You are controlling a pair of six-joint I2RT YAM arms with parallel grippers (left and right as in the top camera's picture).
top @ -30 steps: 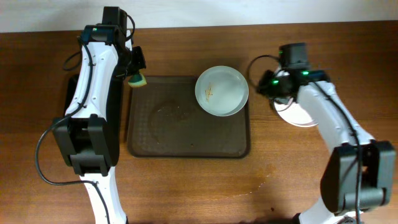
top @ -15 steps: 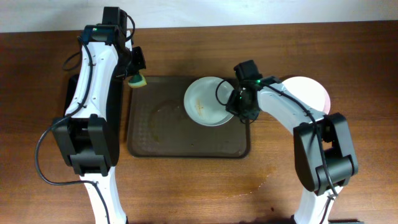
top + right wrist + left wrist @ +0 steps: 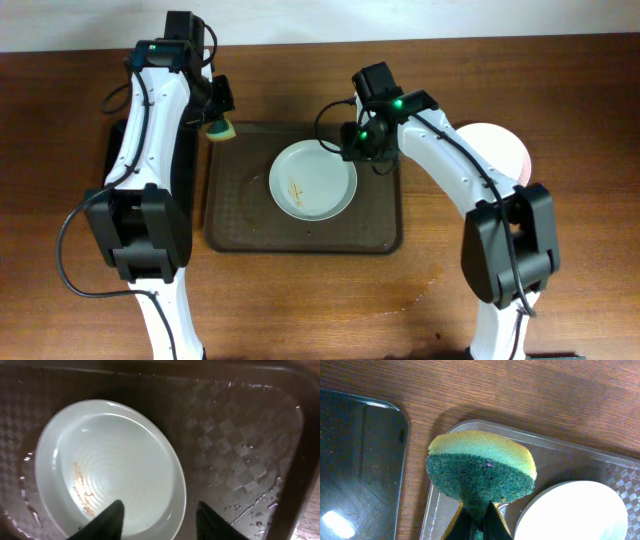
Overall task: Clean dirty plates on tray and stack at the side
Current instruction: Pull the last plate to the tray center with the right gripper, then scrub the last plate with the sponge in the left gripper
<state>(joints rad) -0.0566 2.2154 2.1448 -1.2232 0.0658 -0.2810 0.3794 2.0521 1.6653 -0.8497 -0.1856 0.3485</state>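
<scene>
Overhead: right hand (image 3: 360,155) spread, above plate (image 3: 305,187) rim.

The large brown rectangular tray (image 3: 240,215) with a raised rim lies at the middle of the wooden desk (image 3: 450,285). One round white shallow plate (image 3: 312,180) sits in it, near its centre. My right tool (image 3: 360,148) hangs over that plate's far right edge, fingers parted with the rim below them. My left tool (image 3: 215,122) pinches a yellow-and-green oval sponge (image 3: 222,129) above the tray's far left corner. Left of the tray, beneath my left arm, lies a narrow black tray (image 3: 355,470). Right of the tray, on the desk, rests a second round pale pink plate (image 3: 497,150), partly behind my right arm.
</scene>
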